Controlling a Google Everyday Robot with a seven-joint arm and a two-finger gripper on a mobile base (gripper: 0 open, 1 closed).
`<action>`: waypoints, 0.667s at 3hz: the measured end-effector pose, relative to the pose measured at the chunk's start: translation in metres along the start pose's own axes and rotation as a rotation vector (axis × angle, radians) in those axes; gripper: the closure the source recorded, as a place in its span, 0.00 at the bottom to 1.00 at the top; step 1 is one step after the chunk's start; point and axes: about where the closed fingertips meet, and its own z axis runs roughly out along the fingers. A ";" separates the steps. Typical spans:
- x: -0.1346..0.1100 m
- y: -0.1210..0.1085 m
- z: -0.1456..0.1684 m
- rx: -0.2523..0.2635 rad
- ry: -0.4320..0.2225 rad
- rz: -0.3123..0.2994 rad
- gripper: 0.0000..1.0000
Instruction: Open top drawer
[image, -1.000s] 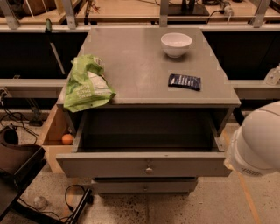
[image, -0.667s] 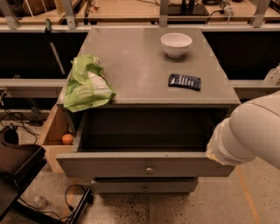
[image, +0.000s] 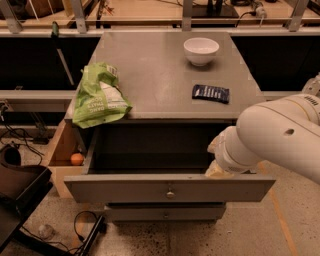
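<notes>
- At the far left, a pale wooden box drawer (image: 62, 147) stands open, with an orange ball (image: 76, 159) inside.
- A green bag (image: 99, 95) lies at the left edge of the grey cabinet top (image: 160, 80), unmoved.
- The top drawer (image: 125, 189) stays pulled out below it, its knob (image: 170, 192) at centre.
- The white arm (image: 280, 132) has swung further left. Its gripper (image: 218, 167) is at the drawer's right inner end, and it is partly open.
</notes>
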 end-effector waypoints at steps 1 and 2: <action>-0.010 0.000 0.014 -0.015 -0.030 -0.016 0.78; -0.015 -0.005 0.021 -0.010 -0.045 -0.023 0.99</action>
